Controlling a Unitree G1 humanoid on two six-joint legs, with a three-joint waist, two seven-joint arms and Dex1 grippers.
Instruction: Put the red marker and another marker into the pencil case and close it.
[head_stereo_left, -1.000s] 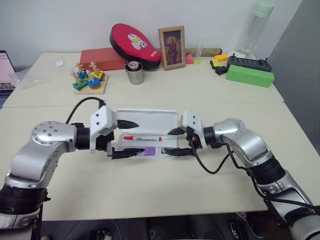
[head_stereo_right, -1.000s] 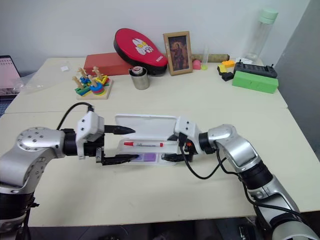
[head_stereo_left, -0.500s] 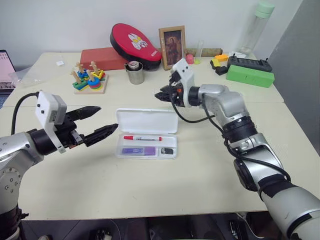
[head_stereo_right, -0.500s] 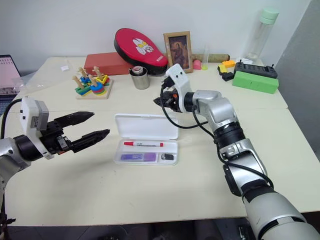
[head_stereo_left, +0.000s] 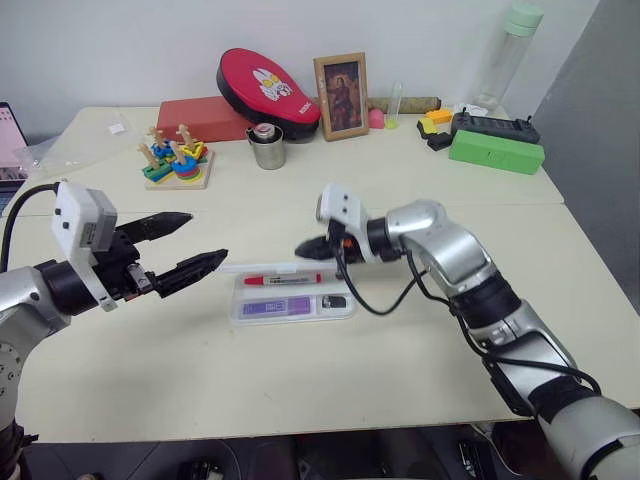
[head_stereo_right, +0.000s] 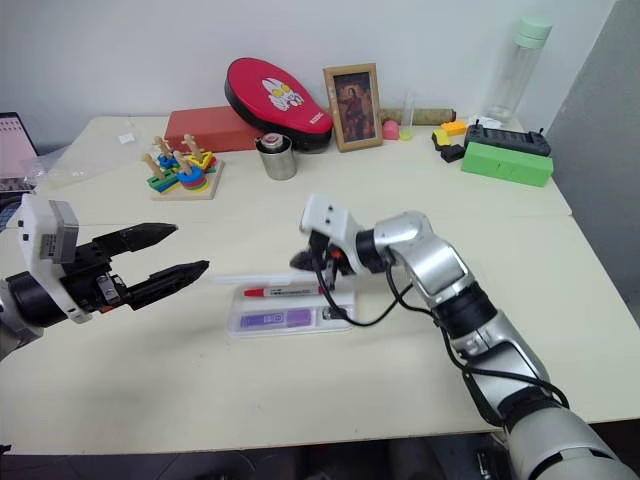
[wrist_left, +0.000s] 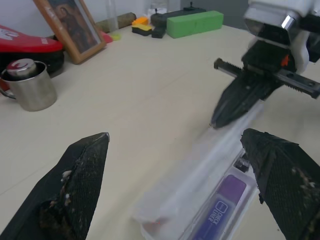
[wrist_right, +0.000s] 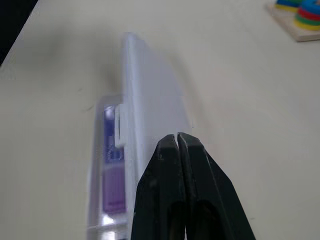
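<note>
The pencil case (head_stereo_left: 345, 309) lies mid-table with its white lid (head_stereo_left: 262, 268) swung up part-way over the tray. Inside lie the red marker (head_stereo_left: 283, 279) and, nearer me, the purple marker (head_stereo_left: 277, 305). My right gripper (head_stereo_left: 307, 247) is shut with nothing in it, and its tip rests against the far side of the lid (wrist_right: 150, 95). My left gripper (head_stereo_left: 207, 237) hovers open to the left of the case, apart from it. In the left wrist view the right gripper (wrist_left: 231, 103) presses the blurred lid (wrist_left: 210, 160) above the purple marker (wrist_left: 220, 206).
A small black object (head_stereo_left: 336, 301) sits at the tray's right end. At the back stand a metal cup (head_stereo_left: 268, 147), a ring-stacking toy (head_stereo_left: 178, 160), a red pouch (head_stereo_left: 268, 85), a picture frame (head_stereo_left: 342, 96) and a green box (head_stereo_left: 496, 152).
My right gripper, now shut, swung up behind the case, then came down onto the lid, which has tipped from flat open to part-way over the tray. My left gripper drew back to the left.
</note>
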